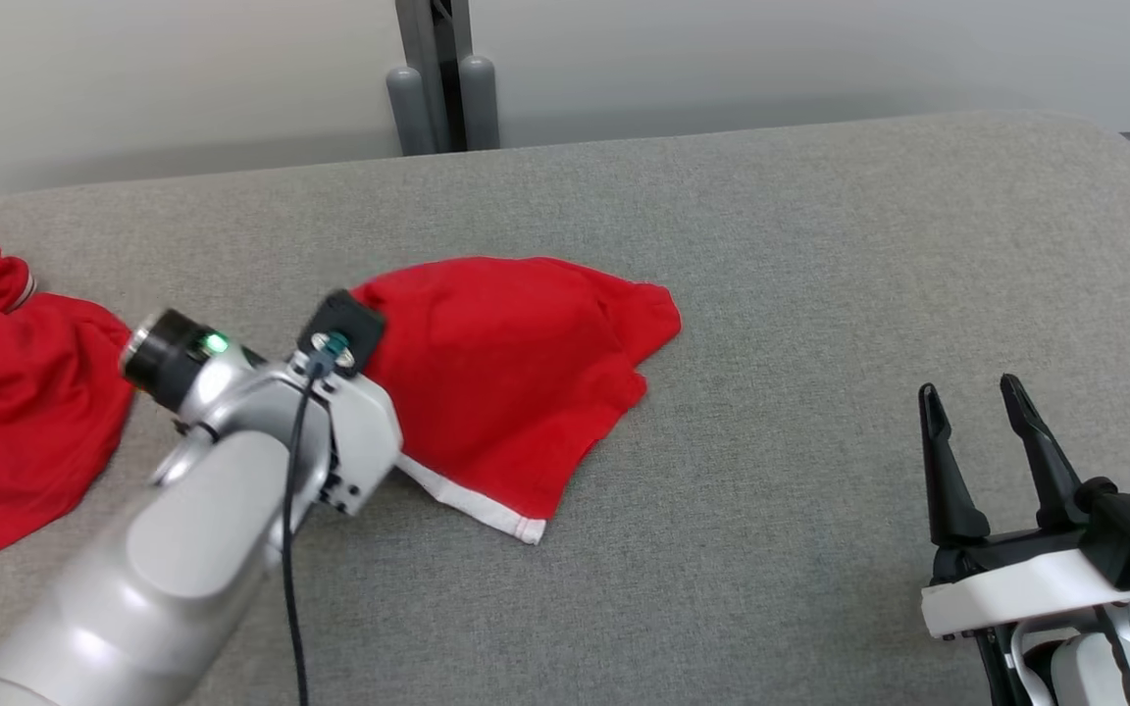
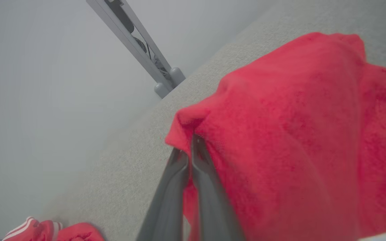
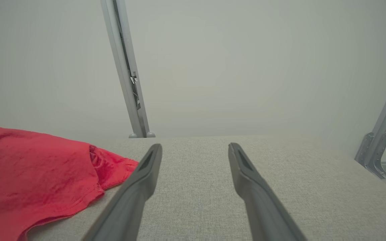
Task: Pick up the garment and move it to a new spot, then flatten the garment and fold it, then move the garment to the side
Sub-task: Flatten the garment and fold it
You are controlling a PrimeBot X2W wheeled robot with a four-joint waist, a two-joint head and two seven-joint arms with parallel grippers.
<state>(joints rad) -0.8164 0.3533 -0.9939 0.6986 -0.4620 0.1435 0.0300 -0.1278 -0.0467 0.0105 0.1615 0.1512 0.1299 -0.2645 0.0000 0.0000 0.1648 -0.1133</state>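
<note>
Left arm extended forward; left gripper [image 2: 189,151] clenched on the left edge of the red garment [image 1: 511,378], mid-table [image 1: 820,245]. Right gripper [image 1: 975,404] released, fingers spread, near the front-right corner.

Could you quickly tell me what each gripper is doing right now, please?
Left gripper: shut on the garment.
Right gripper: open, holding nothing.

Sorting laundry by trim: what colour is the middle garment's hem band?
White hem band on the red garment; clearest in the head view.
</note>
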